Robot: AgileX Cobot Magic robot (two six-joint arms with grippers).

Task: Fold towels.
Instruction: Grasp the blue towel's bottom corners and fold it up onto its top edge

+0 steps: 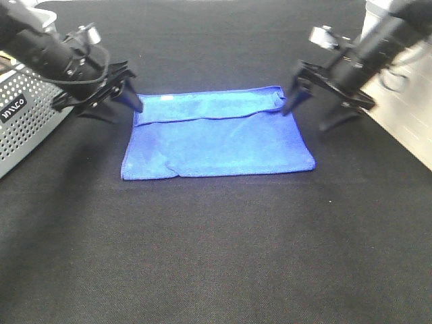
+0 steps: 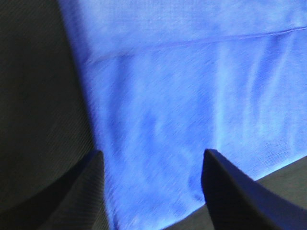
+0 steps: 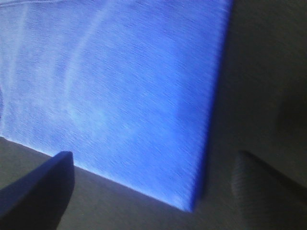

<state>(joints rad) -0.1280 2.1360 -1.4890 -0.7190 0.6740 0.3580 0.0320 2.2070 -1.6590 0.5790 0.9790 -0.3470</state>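
Note:
A blue towel (image 1: pixel 216 135) lies flat on the black table (image 1: pixel 216 256), with its far strip folded over toward the front. My left gripper (image 1: pixel 123 113) is open at the towel's far left corner, both fingers in the air above the table. In the left wrist view the open gripper (image 2: pixel 153 153) straddles the towel's (image 2: pixel 182 96) edge. My right gripper (image 1: pixel 305 120) is open at the far right corner. In the right wrist view the open gripper (image 3: pixel 153 155) spans the towel's (image 3: pixel 120 86) corner. Neither gripper holds cloth.
A grey perforated metal box (image 1: pixel 20 115) stands at the left edge, close behind the left arm. A pale surface (image 1: pixel 412 128) borders the black table on the right, beside the right arm.

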